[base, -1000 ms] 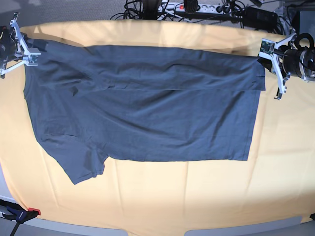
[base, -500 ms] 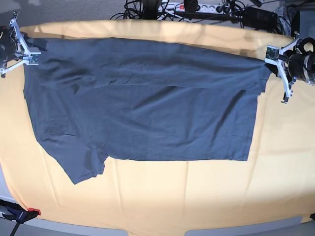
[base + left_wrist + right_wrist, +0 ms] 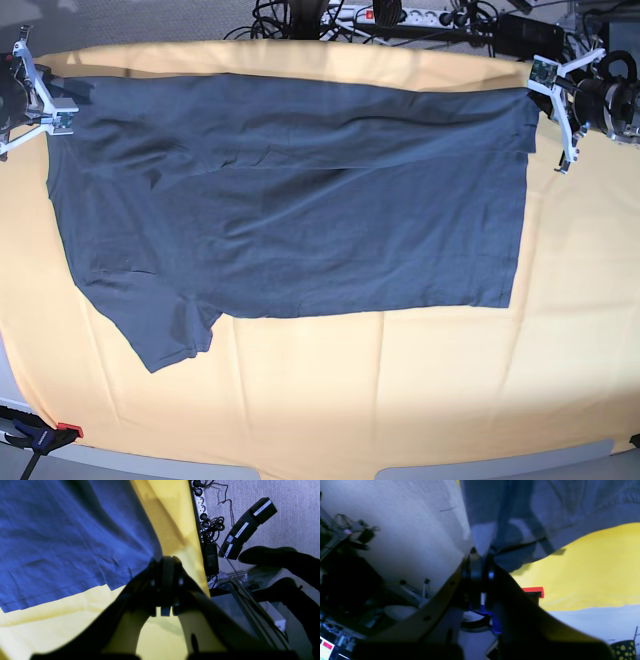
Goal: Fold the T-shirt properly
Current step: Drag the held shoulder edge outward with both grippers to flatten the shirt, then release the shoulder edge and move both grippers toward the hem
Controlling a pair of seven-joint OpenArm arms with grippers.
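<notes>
while the t-shirt [image 3: 290, 200] lies spread across the yellow-covered surface [image 3: 400, 400], i see my left hand [image 3: 540, 85] clamped on its far hem corner and my right hand [image 3: 62, 115] clamped on its far corner at the opposite, sleeve end. beyond the t-shirt's far edge sits a power strip [image 3: 400, 15] among cables. near its lower sleeve, a red-tipped clamp [image 3: 45, 435] grips the surface edge.

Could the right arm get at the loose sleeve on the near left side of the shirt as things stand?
Probably not right away. The right gripper is shut on the T-shirt at its far corner, so it would have to let go first. The sleeve itself lies flat and uncovered on the yellow cloth.
</notes>
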